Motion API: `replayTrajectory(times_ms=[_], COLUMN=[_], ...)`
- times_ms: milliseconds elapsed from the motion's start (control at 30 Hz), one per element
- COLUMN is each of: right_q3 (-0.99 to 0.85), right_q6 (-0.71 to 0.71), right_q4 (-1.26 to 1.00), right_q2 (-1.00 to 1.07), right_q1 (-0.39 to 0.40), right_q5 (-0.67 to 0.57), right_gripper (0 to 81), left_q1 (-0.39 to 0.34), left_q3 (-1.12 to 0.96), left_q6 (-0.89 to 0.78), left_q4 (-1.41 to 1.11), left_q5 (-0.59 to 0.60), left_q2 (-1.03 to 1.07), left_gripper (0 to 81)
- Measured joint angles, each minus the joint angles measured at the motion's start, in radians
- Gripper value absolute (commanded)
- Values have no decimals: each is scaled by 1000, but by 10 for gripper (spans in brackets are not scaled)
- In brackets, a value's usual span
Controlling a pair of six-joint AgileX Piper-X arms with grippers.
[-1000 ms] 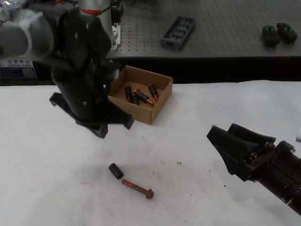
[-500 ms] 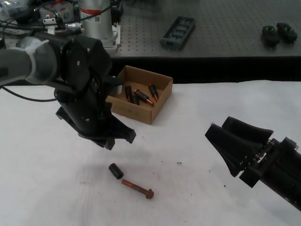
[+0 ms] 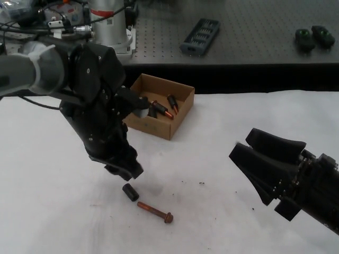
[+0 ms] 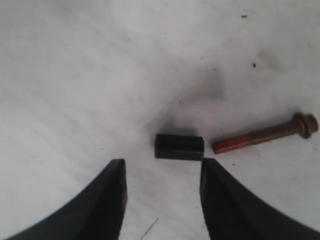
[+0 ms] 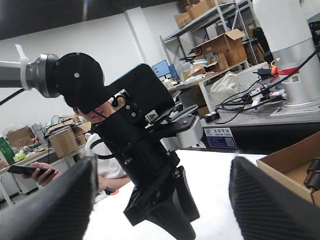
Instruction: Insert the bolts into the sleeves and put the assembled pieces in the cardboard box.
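Note:
A short black sleeve (image 3: 130, 191) (image 4: 179, 147) lies on the white cloth with a copper-coloured bolt (image 3: 155, 211) (image 4: 265, 133) beside it, almost end to end. My left gripper (image 3: 125, 172) (image 4: 162, 187) hangs open just above the sleeve, which sits a little ahead of the gap between its fingers. The cardboard box (image 3: 180, 112) at the back holds several assembled pieces (image 3: 162, 109). My right gripper (image 3: 254, 164) (image 5: 162, 185) is open at the right, above the cloth, with nothing between its fingers; its wrist view looks across at the left arm (image 5: 145, 165).
A grey perforated bench at the back carries a dark ribbed block (image 3: 200, 35) and two dark round parts (image 3: 314, 37). White cloth (image 3: 222, 132) covers the table. Small dark specks (image 3: 202, 183) lie right of the bolt.
The left arm has swung down and toward the sleeve, its gripper now pointing at it. The right gripper has shifted slightly higher and nearer the front.

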Motion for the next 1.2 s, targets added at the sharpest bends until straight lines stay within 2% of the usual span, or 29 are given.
replayTrajectory(times_ms=[233,367,633,867,1200], right_q3=[0,0,0,0,0], right_q6=[-16,-32,-49,-51,-53], right_q4=[0,0,0,0,0], right_q2=[0,0,0,0,0], right_q1=[0,0,0,0,0], right_q5=[-1,-1,-1,-1,-1], right_gripper=[547,547,547,547,547], left_q1=[-4,-8,-19,-19,-19], left_q3=[8,27,146,174,174], left_q6=[441,569,960,1052,1071], left_q4=[9,3,-81,-234,-254], left_q5=[9,37,78,78,44], left_q2=[0,0,0,0,19], left_gripper=[419,423,423,423,398])
